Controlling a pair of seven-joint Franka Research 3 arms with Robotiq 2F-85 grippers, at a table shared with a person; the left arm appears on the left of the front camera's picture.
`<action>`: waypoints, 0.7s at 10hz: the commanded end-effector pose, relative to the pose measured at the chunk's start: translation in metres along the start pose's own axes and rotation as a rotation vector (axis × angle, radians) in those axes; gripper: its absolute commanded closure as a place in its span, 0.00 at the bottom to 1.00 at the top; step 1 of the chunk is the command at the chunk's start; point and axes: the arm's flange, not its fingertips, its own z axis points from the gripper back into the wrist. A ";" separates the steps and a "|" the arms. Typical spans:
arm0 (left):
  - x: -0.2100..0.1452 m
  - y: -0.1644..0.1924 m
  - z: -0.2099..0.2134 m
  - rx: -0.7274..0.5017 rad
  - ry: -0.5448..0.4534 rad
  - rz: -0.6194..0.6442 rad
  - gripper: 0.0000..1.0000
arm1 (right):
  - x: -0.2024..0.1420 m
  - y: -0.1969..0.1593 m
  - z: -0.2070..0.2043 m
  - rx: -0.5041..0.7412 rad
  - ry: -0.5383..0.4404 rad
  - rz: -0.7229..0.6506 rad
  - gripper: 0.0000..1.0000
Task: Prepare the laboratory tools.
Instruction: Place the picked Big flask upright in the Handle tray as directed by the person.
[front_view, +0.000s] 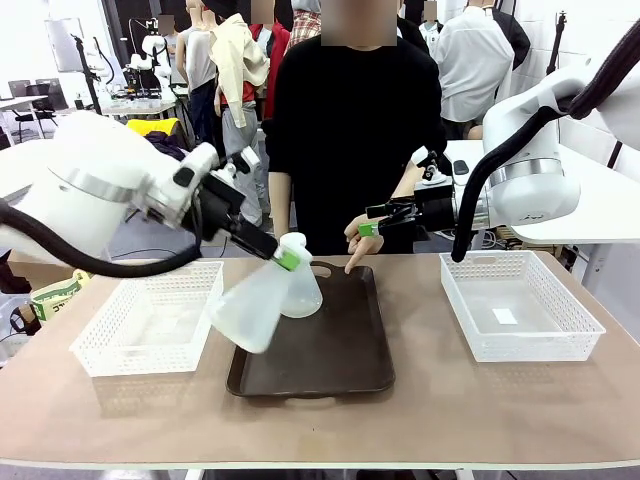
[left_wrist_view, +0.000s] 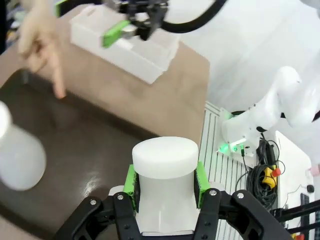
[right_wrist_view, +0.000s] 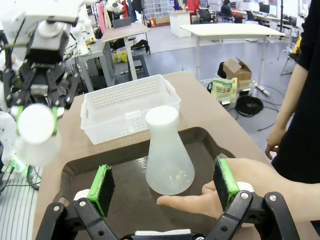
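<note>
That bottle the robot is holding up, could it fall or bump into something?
Maybe. The left gripper pinches the tilted flask only at its narrow neck, in the air over the tray, so it might slip. The second flask stands right next to it and could get knocked over. The person's hand points down at the tray close by and might get bumped.

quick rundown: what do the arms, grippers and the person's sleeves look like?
Both arms are glossy white with silver joint rings and thick black cables. The left gripper and right gripper are black, with bright green pads on the jaws. The person wears a black top with sleeves that end above the wrist.
</note>
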 end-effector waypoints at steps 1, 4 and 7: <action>-0.002 -0.010 -0.012 -0.077 -0.154 -0.183 1.00 | 0.000 0.001 0.000 0.000 0.002 -0.006 0.00; -0.008 -0.008 -0.027 -0.086 -0.328 -0.407 1.00 | 0.000 0.001 0.000 0.000 0.002 -0.006 0.00; -0.014 -0.001 -0.030 -0.058 -0.496 -0.421 1.00 | 0.000 0.001 0.000 0.000 0.002 -0.006 0.00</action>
